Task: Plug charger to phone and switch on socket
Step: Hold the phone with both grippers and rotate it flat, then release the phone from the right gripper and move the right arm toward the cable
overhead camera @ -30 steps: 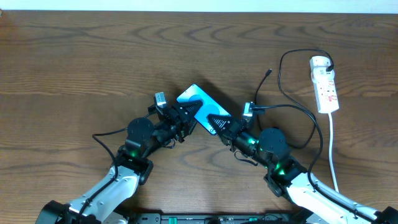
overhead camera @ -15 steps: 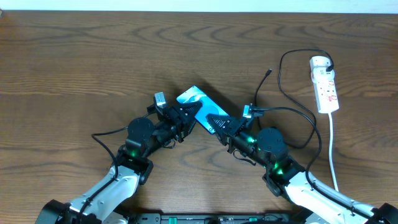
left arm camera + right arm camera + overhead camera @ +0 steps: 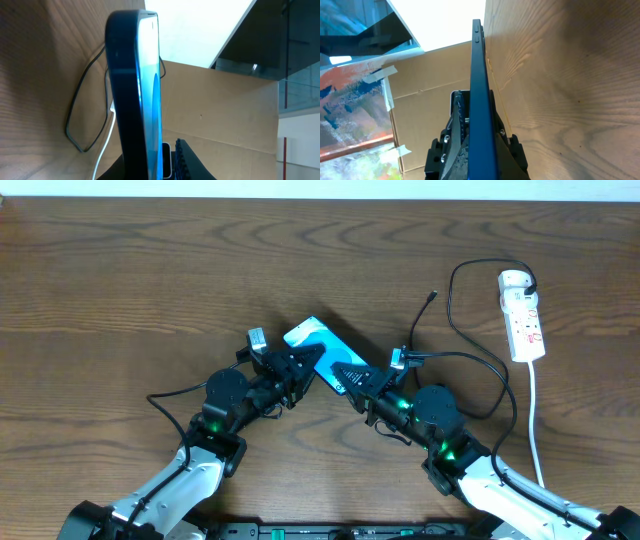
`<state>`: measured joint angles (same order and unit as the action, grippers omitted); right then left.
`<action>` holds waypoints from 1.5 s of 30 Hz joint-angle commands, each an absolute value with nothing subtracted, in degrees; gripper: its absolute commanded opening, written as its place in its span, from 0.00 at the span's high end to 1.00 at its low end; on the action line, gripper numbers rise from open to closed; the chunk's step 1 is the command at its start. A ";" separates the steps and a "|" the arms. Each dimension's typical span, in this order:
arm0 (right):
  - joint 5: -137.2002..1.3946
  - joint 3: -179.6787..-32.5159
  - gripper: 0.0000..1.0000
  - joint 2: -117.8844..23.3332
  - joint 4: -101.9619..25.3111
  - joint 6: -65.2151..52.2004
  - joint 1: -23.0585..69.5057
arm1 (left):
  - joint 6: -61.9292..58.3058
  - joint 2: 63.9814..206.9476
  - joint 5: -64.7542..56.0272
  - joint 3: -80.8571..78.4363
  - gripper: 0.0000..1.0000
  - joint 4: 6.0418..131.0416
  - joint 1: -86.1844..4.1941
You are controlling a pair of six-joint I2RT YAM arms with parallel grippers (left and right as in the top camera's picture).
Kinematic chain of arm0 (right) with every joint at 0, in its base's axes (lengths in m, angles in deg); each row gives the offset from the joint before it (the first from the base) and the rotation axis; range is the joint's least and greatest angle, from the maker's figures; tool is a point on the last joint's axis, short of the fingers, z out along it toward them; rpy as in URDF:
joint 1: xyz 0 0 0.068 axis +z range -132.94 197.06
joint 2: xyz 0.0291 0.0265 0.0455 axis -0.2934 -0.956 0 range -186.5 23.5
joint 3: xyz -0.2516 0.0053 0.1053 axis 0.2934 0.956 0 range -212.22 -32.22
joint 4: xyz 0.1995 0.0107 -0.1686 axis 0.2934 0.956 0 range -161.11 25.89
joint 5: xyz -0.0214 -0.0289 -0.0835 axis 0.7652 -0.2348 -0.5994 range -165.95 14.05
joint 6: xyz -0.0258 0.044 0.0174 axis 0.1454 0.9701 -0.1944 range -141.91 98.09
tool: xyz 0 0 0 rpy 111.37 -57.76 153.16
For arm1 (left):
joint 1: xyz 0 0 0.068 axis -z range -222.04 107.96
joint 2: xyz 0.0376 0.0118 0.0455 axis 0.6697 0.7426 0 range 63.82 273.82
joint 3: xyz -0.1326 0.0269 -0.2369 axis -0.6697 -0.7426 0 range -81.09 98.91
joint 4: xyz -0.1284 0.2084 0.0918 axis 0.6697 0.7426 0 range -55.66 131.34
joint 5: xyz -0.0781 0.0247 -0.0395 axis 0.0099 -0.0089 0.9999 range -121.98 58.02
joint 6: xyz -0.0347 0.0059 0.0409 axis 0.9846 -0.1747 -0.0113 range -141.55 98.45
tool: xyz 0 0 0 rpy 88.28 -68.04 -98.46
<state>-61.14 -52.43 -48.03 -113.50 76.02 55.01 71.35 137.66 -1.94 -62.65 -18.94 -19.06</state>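
Both tools on the phone (image 3: 310,340), low centre of the tabletop (image 3: 120,270). The left tool (image 3: 303,365) looks still part open around its near-left side, and the right tool (image 3: 350,377) is pinching the near-right end. In the right wrist view the jaws sit on either side of the phone's thin edge (image 3: 481,100). In the left wrist view one finger (image 3: 182,157) sits a little off the screen side, with the phone (image 3: 132,90) edge-on.

My read is that this is a two-tool regrip or handover ahead of plugging in. To do it well, don't let both go at once. One tool keeps a flat, firm pinch on the long sides and the other opens only once that grip is square. Leave the port end sticking out and facing the charger, though I can't tell from here which end has the port.

The phone is a slim slab with black edges, a bright blue screen and small side buttons on one edge. Further out, the charger (image 3: 451,298) is a thin black cable looping on the tabletop, with its plug tip (image 3: 433,296) lying free, well apart from the phone. Far right is the socket (image 3: 522,315), a white strip with red marks. I can't read the switch state.
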 commanded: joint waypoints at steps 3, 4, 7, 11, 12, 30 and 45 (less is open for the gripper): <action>-55.91 -52.91 0.98 -48.58 -113.39 76.18 56.46 | 70.13 137.36 -3.16 -62.10 0.80 -20.19 -19.08; -55.89 -52.91 0.99 -48.58 -113.39 76.20 56.68 | 70.13 137.36 -3.18 -62.10 0.80 -20.19 -19.08; -55.96 -52.91 0.99 -48.58 -113.39 76.20 57.68 | 70.13 137.36 -3.45 -62.10 0.80 -20.19 -19.08; -56.57 -52.91 0.98 -48.58 -113.37 76.18 58.40 | 70.13 137.36 -3.55 -62.10 0.81 -20.19 -19.08; -56.61 -52.91 0.99 -48.58 -113.35 76.18 58.40 | 70.13 137.36 -3.55 -62.10 0.85 -20.16 -19.08; -56.92 -52.89 0.60 -48.58 -109.44 75.50 58.40 | 69.52 137.36 -4.23 -62.10 0.93 -19.95 -19.08; -55.74 -52.89 0.43 -48.36 -107.93 33.88 52.15 | 69.56 137.44 -15.64 -62.10 0.92 -9.00 -19.15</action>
